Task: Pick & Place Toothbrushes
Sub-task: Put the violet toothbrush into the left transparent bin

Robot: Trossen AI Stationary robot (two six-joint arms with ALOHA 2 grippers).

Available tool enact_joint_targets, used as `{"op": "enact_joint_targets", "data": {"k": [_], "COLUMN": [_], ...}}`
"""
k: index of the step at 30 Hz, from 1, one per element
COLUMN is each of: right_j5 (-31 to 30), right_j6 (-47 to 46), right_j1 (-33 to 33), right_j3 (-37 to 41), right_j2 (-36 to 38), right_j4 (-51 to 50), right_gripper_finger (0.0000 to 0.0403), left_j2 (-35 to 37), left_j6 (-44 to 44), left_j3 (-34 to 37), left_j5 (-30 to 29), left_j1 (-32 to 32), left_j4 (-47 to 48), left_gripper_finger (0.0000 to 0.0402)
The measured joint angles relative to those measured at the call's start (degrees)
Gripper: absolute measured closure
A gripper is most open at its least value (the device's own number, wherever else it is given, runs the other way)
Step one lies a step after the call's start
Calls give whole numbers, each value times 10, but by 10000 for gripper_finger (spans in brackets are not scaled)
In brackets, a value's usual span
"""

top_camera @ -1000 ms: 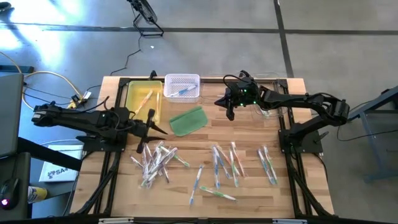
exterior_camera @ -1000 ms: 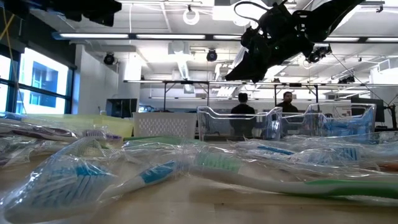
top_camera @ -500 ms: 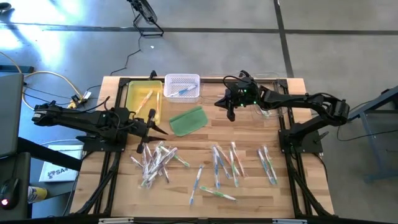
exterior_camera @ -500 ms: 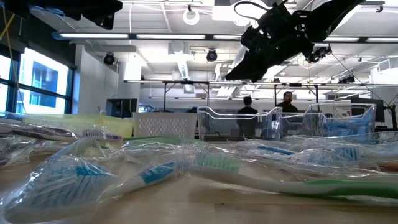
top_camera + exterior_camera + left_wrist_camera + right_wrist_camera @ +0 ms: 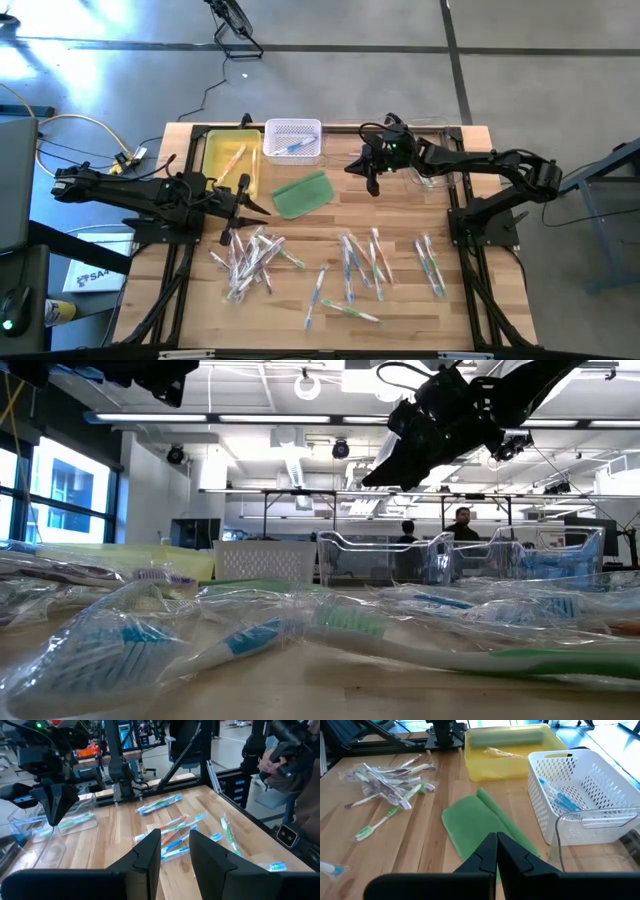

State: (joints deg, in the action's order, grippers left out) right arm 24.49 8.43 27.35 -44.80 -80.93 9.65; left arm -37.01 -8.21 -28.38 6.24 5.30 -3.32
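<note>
On the counter (image 5: 330,215) lie scattered toothbrushes (image 5: 360,262). The left tool (image 5: 243,204) hovers, fingers spread; the right tool (image 5: 368,176) hangs pressed together to the right of the pad (image 5: 301,193).

The left arm reaches in from the left edge of the high view, stretched level toward mid-frame; its tool (image 5: 243,207) sits left of centre, fingers (image 5: 151,851) parted with a narrow gap; the right arm bends in from the right, its tool (image 5: 371,176) above centre, fingers (image 5: 487,851) pressed together, empty.
</note>
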Motion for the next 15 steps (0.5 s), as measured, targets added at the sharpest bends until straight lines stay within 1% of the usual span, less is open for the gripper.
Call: {"op": "enact_joint_targets", "data": {"k": [5, 10, 15], "right_j5": [0, -2, -2], "right_j6": [0, 9, 9], "right_j1": [0, 0, 0], "right_j3": [0, 0, 0], "right_j2": [0, 0, 0], "right_j4": [0, 0, 0], "right_gripper_finger": [401, 401, 401], "left_j2": [0, 0, 0], "left_j6": [41, 42, 73], "left_j3": [0, 0, 0], "left_j5": [-28, -28, -28], "left_j1": [0, 0, 0], "left_j4": [4, 4, 4], "left_gripper_finger": [304, 304, 304]}}
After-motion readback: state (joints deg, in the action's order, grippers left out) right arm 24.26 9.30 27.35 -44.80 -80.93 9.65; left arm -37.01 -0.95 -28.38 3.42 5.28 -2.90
